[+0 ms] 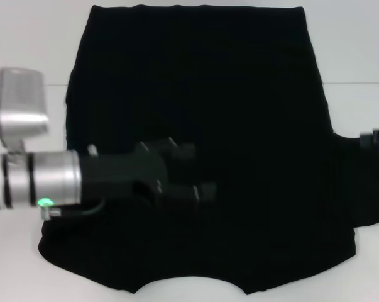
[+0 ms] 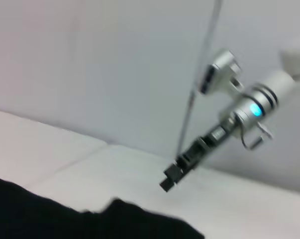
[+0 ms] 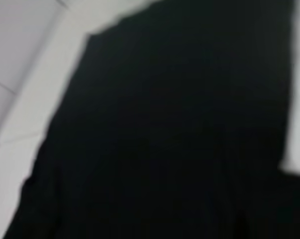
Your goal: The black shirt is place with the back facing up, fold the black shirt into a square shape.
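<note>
The black shirt (image 1: 239, 94) lies spread flat on the white table, plain side up, with its collar curve at the near edge and one sleeve (image 1: 365, 189) sticking out to the right. My left gripper (image 1: 198, 170) reaches in from the left, well above the shirt's middle, open with nothing between its fingers. At the shirt's right edge, by the sleeve, is my right gripper (image 1: 373, 138). The left wrist view shows the shirt's edge (image 2: 115, 221) and, farther off, the right gripper (image 2: 169, 181) above the table. Black shirt cloth (image 3: 164, 129) fills the right wrist view.
White table (image 1: 26, 264) surrounds the shirt on the left, right and far sides. A seam line in the tabletop (image 1: 359, 83) runs across behind the right arm. A pale wall (image 2: 90, 59) rises behind the table.
</note>
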`<state>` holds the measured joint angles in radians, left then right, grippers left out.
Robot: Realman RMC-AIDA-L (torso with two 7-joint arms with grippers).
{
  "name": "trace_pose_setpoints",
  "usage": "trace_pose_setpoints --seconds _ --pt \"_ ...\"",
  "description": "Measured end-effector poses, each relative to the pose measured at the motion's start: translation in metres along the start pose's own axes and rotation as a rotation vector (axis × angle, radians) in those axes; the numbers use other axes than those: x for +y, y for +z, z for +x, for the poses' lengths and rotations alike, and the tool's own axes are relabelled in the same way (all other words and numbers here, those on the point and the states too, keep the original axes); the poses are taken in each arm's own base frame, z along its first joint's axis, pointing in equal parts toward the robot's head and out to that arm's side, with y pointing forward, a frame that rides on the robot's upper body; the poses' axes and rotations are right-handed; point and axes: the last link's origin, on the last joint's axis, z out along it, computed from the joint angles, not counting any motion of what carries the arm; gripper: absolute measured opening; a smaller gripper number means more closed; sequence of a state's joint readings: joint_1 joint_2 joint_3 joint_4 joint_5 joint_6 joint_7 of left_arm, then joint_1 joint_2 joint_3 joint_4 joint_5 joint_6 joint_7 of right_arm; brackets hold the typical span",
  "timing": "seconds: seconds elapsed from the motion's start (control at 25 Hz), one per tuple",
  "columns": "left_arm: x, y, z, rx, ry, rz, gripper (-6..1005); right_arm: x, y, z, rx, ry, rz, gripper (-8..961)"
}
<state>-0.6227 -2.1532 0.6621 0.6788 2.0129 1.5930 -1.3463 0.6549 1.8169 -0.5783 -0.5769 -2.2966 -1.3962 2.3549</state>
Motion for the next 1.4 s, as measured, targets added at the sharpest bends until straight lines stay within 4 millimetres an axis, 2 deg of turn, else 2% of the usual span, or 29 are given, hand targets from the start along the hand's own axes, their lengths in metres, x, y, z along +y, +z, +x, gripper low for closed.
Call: trace_pose_setpoints --seconds 0.08,0.16,0.48,0.88,1.4 --pt "0.003 0.008 -0.005 -0.045 0.034 -0.023 948 -0.006 -0.001 0.009 0.034 0.046 0.018 913" --pt "0.007 0.016 -0.01 -0.105 0.062 -0.051 949 -0.01 -0.001 0.017 0.063 0.077 0.031 913" --pt "0.009 0.021 -0.013 -0.148 0.108 -0.079 952 -0.021 0.005 0.042 0.159 0.148 0.07 884" --pt "0.005 0.022 -0.011 -0.157 0.106 -0.06 951 -0.029 0.004 0.042 0.151 0.159 0.119 836" --pt "0.0 0.021 -0.011 -0.157 0.094 -0.025 950 -0.024 0.028 0.032 0.108 0.13 0.177 775"
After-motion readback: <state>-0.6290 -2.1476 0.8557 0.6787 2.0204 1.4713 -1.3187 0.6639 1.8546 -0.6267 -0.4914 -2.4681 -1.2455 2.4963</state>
